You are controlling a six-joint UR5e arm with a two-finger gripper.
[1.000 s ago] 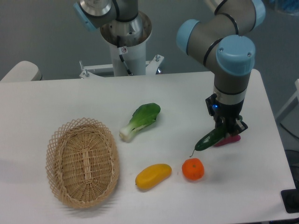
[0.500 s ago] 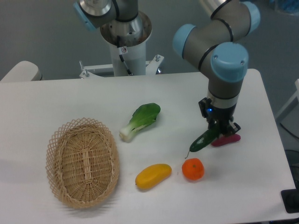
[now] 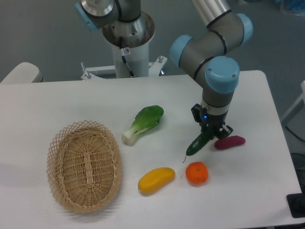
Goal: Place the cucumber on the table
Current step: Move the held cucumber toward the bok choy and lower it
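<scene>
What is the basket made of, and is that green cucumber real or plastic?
The basket looks like woven wicker: tan strands cross with open gaps at its rim. The cucumber, held in the gripper, is dark green and glossy, so it may be a plastic toy, but the picture cannot settle that.

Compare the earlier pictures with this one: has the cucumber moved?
Yes. Held in the gripper, the cucumber has shifted left, away from the purple vegetable, which lies where it was. That vegetable now shows whole.

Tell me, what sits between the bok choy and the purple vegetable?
The cucumber, gripped by the tool, hangs between the bok choy and purple vegetable in the camera view.
</scene>
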